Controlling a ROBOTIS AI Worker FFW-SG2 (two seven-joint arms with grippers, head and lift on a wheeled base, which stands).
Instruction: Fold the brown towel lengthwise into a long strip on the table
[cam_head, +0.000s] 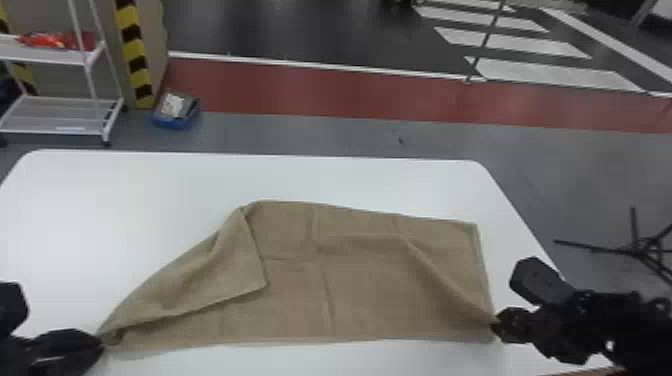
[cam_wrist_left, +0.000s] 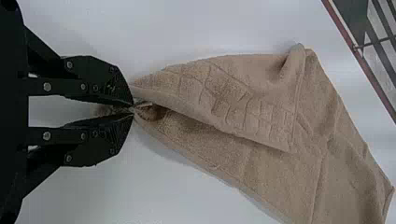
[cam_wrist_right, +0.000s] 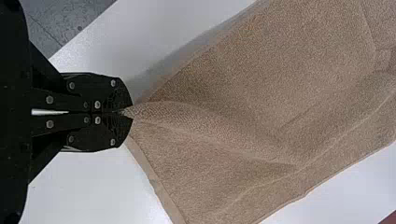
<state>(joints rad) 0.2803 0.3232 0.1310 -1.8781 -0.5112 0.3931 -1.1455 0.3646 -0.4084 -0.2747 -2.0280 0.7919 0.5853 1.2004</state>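
That brown towel (cam_head: 360, 300) lies rumpled across the middle of the white table (cam_head: 150, 195), a loose flap folded inward from ten o'clock. Down at eight, the left gripper (cam_head: 102, 344) has a corner pinched tight; over at four, the right gripper (cam_head: 496, 326) nips the other near corner.

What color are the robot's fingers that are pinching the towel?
Black; the left gripper's fingers show it best, in the left wrist view.
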